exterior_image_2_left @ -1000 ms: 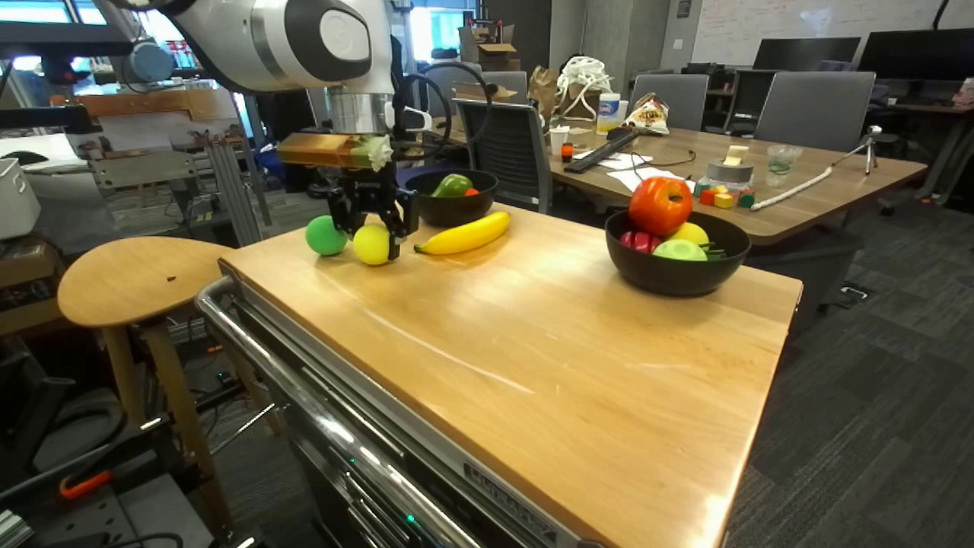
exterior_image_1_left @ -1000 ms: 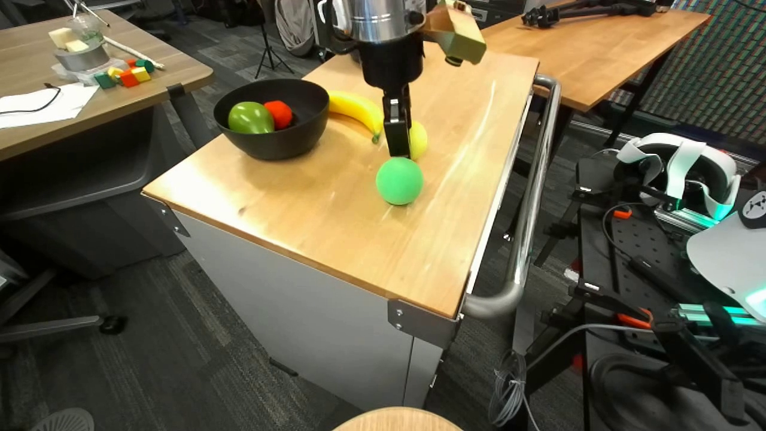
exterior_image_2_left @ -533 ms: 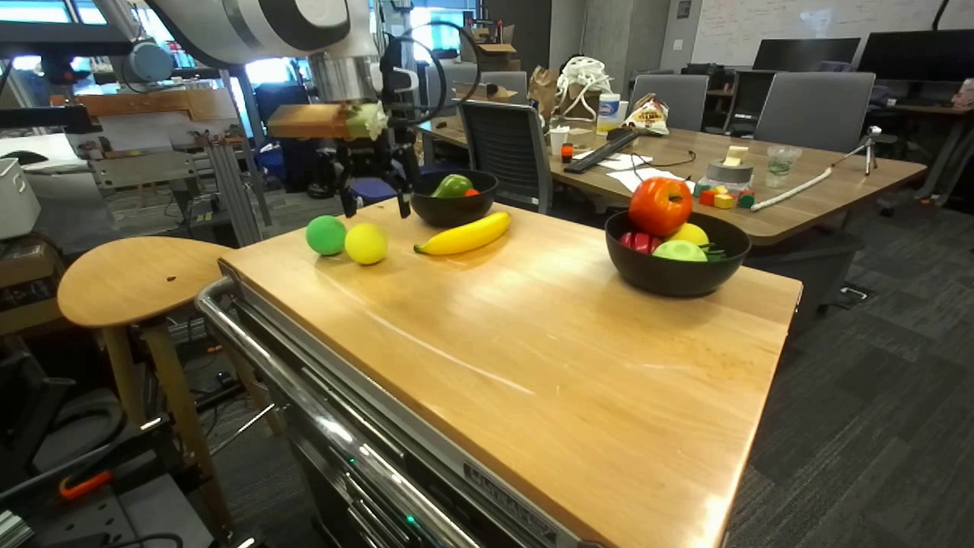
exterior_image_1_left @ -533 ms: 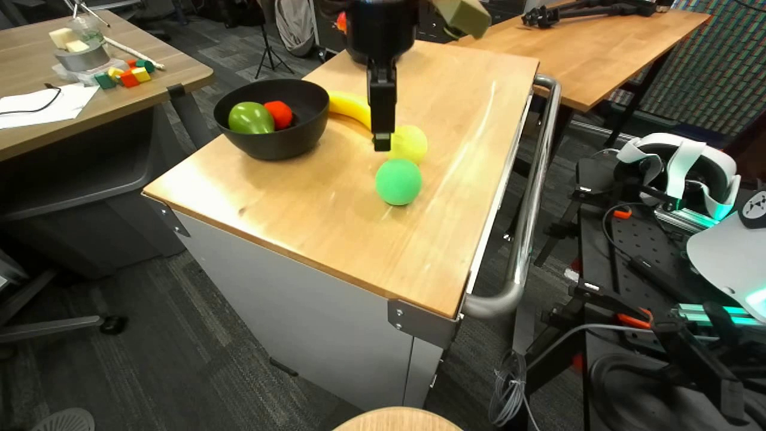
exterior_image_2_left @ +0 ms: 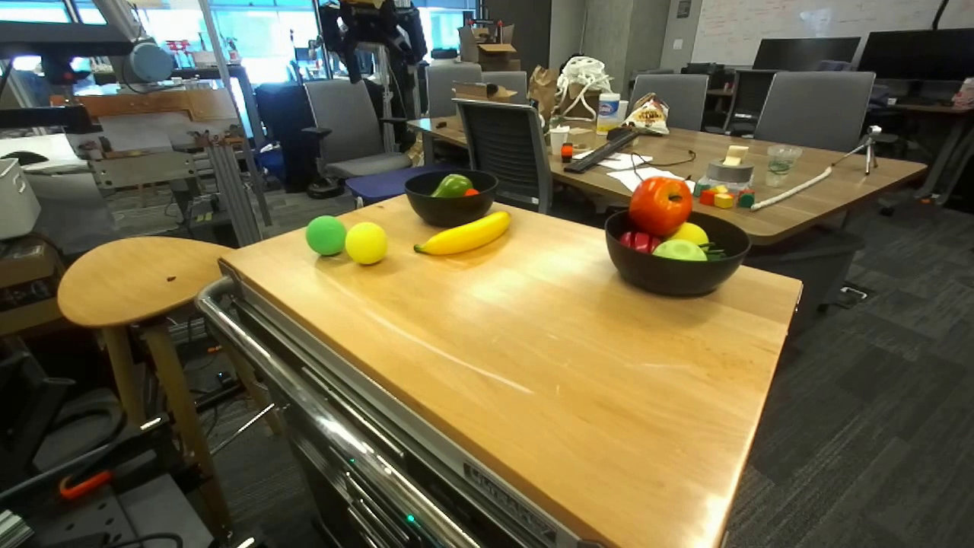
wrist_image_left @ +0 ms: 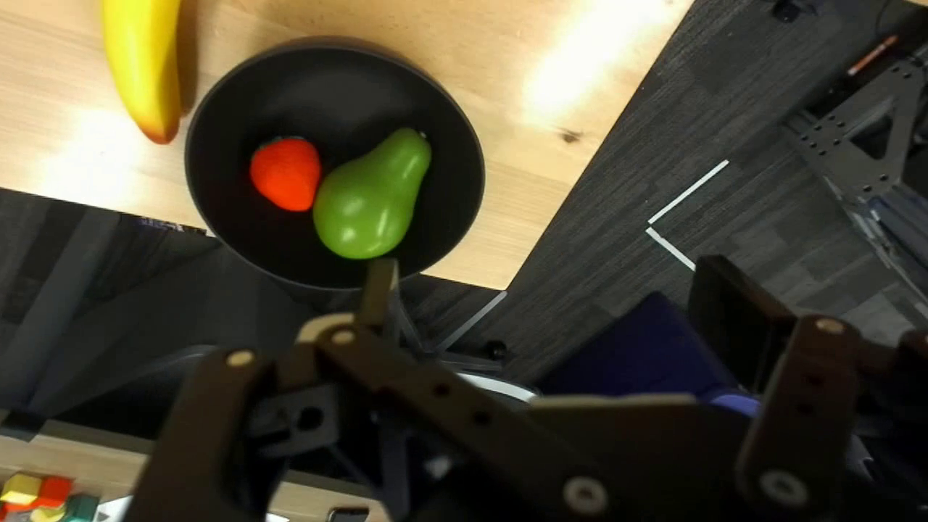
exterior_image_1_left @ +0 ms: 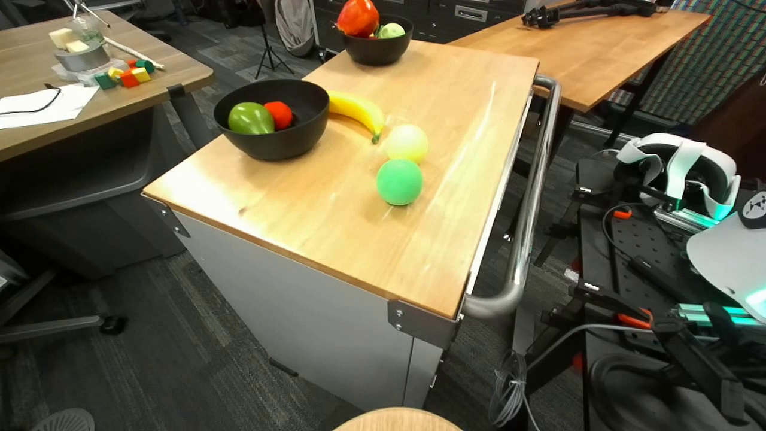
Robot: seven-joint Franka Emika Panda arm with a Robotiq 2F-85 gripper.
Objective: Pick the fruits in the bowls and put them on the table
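Note:
My gripper [exterior_image_2_left: 384, 65] hangs high beyond the table's far edge in an exterior view. In the wrist view its fingers [wrist_image_left: 377, 293] stand wide apart with nothing between them. Beneath it, to the left in that view, a black bowl [wrist_image_left: 326, 83] holds a green pear [wrist_image_left: 371, 199] and a red strawberry [wrist_image_left: 285, 174]. Another black bowl [exterior_image_2_left: 670, 278] holds a red-orange apple [exterior_image_2_left: 660, 205], a pale green fruit [exterior_image_2_left: 679, 250], a yellow one [exterior_image_2_left: 691, 233] and a dark red one [exterior_image_2_left: 639, 242]. On the table [exterior_image_2_left: 487, 342] lie a banana [exterior_image_2_left: 466, 234], a yellow ball [exterior_image_2_left: 366, 243] and a green ball [exterior_image_2_left: 326, 235].
A metal bar handle [exterior_image_1_left: 535, 197] runs along one side of the table. A cluttered desk [exterior_image_2_left: 822, 171] and a grey chair [exterior_image_2_left: 506, 152] stand behind it. A round wooden stool [exterior_image_2_left: 137, 278] is close to the table's end.
My gripper has let go of the yellow ball, opened and risen well above the table, leaving one exterior view. The yellow ball has settled slightly closer to the green ball.

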